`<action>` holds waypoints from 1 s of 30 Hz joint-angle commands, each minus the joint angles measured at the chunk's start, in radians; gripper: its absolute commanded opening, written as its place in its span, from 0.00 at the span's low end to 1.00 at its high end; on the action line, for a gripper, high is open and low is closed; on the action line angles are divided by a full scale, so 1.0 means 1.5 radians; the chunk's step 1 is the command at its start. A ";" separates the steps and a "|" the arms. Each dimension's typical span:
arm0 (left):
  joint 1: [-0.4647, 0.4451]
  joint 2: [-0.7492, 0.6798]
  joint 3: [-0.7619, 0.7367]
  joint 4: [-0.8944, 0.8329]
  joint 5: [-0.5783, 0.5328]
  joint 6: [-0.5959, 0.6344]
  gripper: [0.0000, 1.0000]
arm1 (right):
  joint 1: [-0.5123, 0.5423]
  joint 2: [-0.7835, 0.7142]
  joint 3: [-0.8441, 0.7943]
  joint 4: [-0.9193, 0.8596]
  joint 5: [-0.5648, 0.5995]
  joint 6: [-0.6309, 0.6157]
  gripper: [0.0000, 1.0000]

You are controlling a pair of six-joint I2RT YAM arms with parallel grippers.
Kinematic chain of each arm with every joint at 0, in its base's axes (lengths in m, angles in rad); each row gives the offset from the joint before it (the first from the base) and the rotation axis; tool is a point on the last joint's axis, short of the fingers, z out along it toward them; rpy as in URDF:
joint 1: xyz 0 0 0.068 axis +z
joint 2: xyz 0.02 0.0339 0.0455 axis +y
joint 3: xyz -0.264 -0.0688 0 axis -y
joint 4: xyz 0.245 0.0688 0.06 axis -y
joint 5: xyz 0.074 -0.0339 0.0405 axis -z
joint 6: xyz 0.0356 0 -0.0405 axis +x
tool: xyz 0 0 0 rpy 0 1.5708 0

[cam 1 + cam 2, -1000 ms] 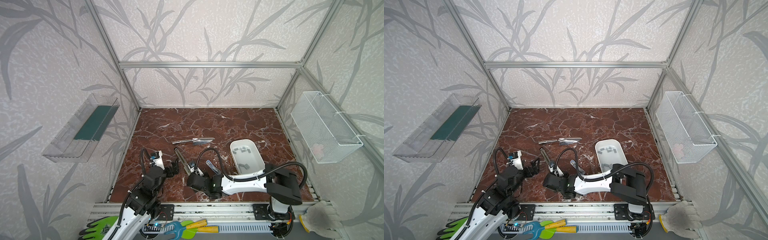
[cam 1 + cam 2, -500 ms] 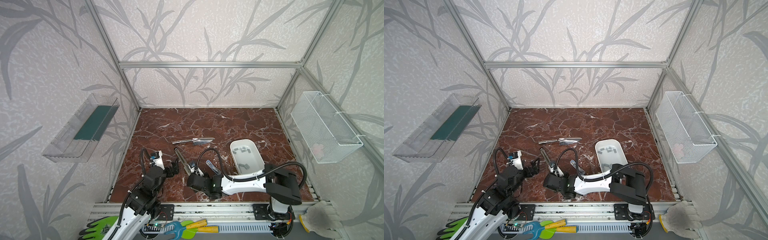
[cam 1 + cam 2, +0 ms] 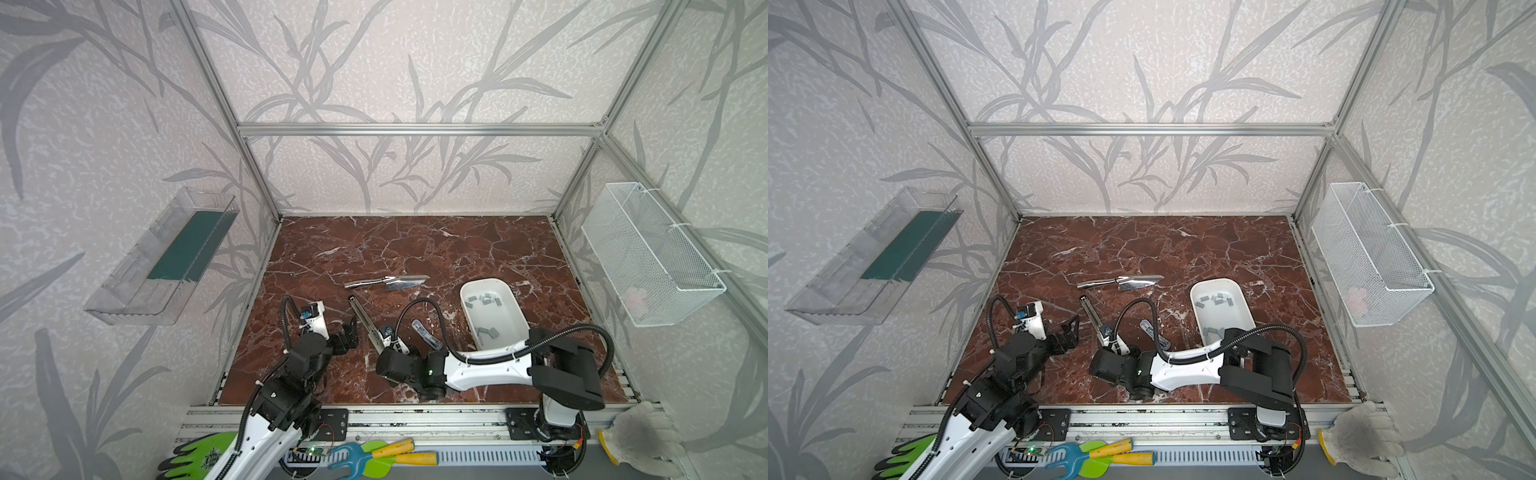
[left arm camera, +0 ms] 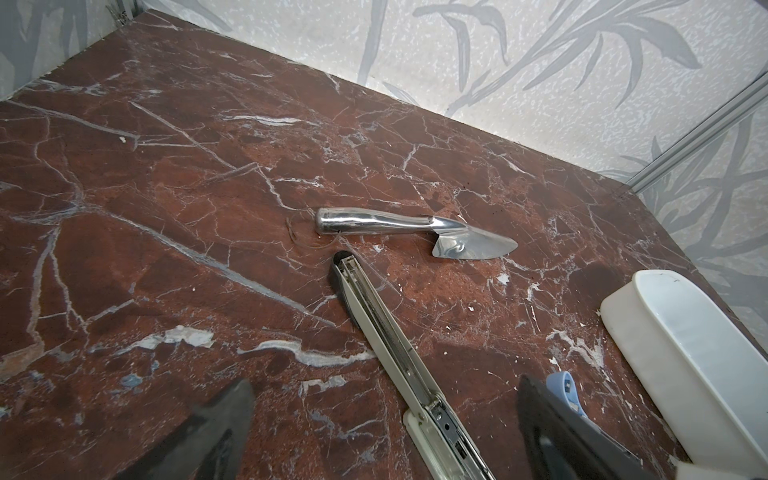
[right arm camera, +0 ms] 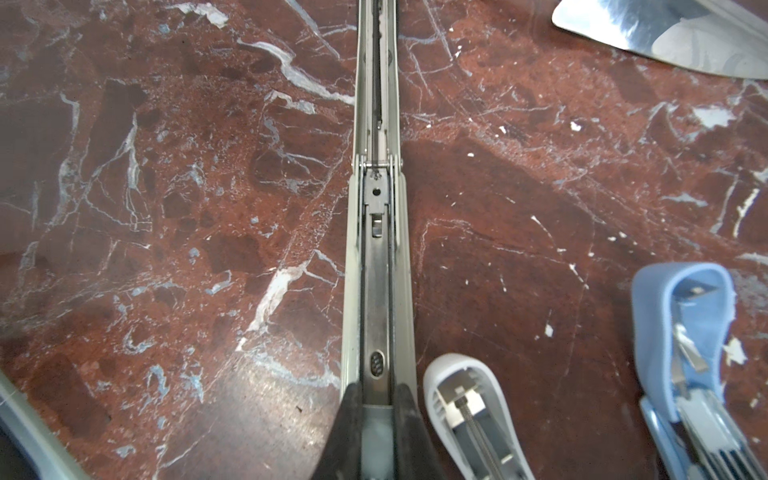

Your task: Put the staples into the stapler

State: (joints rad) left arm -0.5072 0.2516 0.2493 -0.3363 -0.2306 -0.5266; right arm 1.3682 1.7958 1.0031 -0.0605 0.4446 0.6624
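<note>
A long pale grey stapler (image 3: 365,320) (image 3: 1094,316) lies swung open flat on the marble floor, its metal staple channel facing up (image 5: 376,232). My right gripper (image 5: 376,395) (image 3: 384,343) is shut on the stapler's near end, one black finger on each side of the rail. My left gripper (image 4: 382,440) (image 3: 348,332) is open just left of the stapler; in the left wrist view the stapler (image 4: 382,332) runs between its spread fingers (image 4: 208,432). Several grey staples (image 3: 486,299) (image 3: 1219,298) lie in the white tray (image 3: 463,291).
A shiny metal trowel (image 3: 386,282) (image 4: 395,226) lies beyond the stapler's far tip. A blue stapler (image 3: 426,334) (image 5: 685,332) and a small white stapler (image 5: 469,399) lie open right of the held one. A wire basket (image 3: 648,257) hangs on the right wall.
</note>
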 commanded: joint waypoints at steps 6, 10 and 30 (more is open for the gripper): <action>0.003 -0.006 -0.009 0.001 -0.014 -0.006 0.99 | 0.010 -0.034 -0.042 -0.032 -0.004 0.014 0.06; 0.003 -0.006 -0.009 0.001 -0.013 -0.006 0.99 | 0.016 -0.049 -0.049 -0.033 0.000 0.012 0.06; 0.003 -0.006 -0.009 0.001 -0.014 -0.006 0.99 | 0.038 -0.100 -0.099 -0.009 0.009 0.009 0.10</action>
State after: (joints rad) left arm -0.5072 0.2508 0.2440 -0.3363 -0.2333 -0.5266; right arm 1.4132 1.6535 0.8566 -0.0708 0.4454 0.6689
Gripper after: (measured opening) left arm 0.991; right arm 0.131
